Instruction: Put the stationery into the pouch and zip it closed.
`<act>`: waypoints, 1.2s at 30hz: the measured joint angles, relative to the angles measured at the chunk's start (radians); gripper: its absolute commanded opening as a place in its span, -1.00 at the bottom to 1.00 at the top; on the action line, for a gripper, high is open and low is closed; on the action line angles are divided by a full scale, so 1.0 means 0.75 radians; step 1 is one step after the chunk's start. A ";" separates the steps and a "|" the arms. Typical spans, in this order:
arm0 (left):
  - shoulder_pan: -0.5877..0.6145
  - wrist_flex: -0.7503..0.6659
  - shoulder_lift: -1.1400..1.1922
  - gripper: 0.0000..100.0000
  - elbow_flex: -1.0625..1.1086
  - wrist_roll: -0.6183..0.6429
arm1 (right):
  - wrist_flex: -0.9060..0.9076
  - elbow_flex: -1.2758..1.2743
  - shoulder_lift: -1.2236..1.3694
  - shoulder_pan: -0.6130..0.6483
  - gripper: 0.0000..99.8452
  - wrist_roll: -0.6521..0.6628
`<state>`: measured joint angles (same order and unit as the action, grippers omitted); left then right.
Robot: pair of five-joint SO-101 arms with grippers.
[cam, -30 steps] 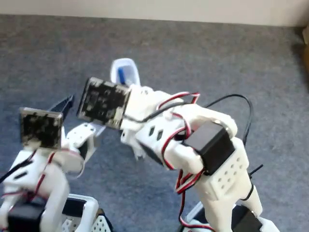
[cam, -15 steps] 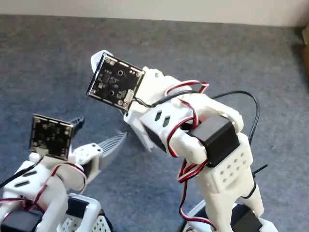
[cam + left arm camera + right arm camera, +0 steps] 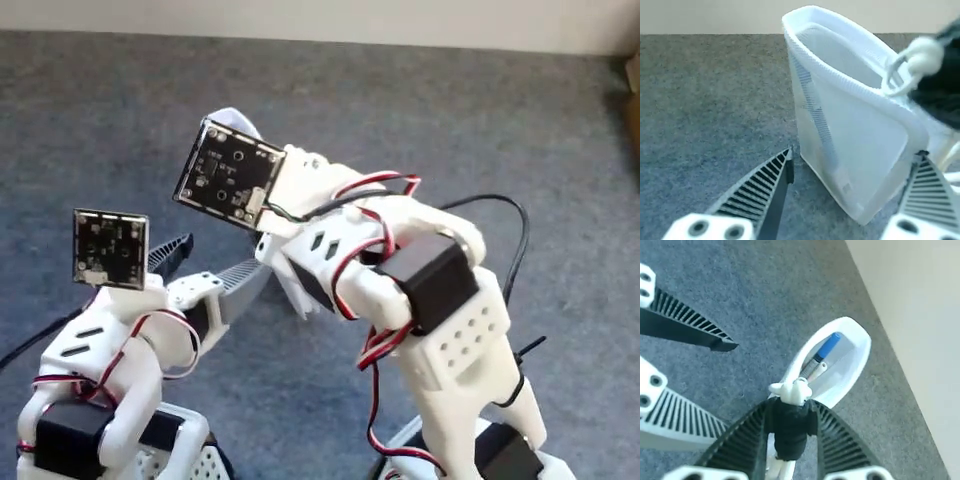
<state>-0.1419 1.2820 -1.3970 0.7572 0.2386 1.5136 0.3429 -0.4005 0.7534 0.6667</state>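
Observation:
A white mesh pouch (image 3: 850,130) hangs from my right gripper above the grey carpet, its top open. Inside it lies a blue-capped pen (image 3: 826,349). My right gripper (image 3: 790,407) is over the pouch's (image 3: 840,365) near end, shut on the black zipper pull (image 3: 789,432) with its white knot (image 3: 790,390). My left gripper (image 3: 855,157) is open, with the pouch's lower part between its fingers and one finger (image 3: 770,180) apart from the mesh. In the high view the left gripper (image 3: 228,255) points at the right arm's wrist, and a corner of the pouch (image 3: 232,118) peeks out behind the camera board.
Grey carpet (image 3: 480,110) covers the whole work surface, bounded by a pale wall strip (image 3: 320,15) at the far edge. A black cable (image 3: 515,235) loops beside the right arm. A brown object (image 3: 633,90) sits at the right edge.
The left arm has moved down and toward the pouch with its fingers open. The right arm's wrist has shifted over the pouch, hiding it in the high view.

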 measured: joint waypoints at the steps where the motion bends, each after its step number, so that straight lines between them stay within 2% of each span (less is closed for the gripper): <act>1: 0.000 0.000 0.000 -0.33 0.000 0.012 | 0.000 -0.002 -0.002 0.000 -0.99 0.000; 19: -0.074 -0.004 0.000 -0.32 0.057 0.012 | -0.053 -0.006 -0.002 0.000 -0.99 0.000; 22: -0.080 -0.004 0.000 -0.32 0.057 0.012 | -0.076 -0.010 -0.002 0.000 -0.99 -0.049; 30: -0.104 -0.004 0.000 -0.32 0.057 0.012 | -0.213 -0.180 -0.020 0.006 -0.99 -0.078; 36: -0.121 -0.004 0.000 -0.33 0.057 0.012 | -0.229 -0.219 -0.037 0.006 -0.99 -0.080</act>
<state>-0.2325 1.2789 -1.3970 0.8002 0.2478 1.3418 0.1788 -0.4281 0.7580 0.6068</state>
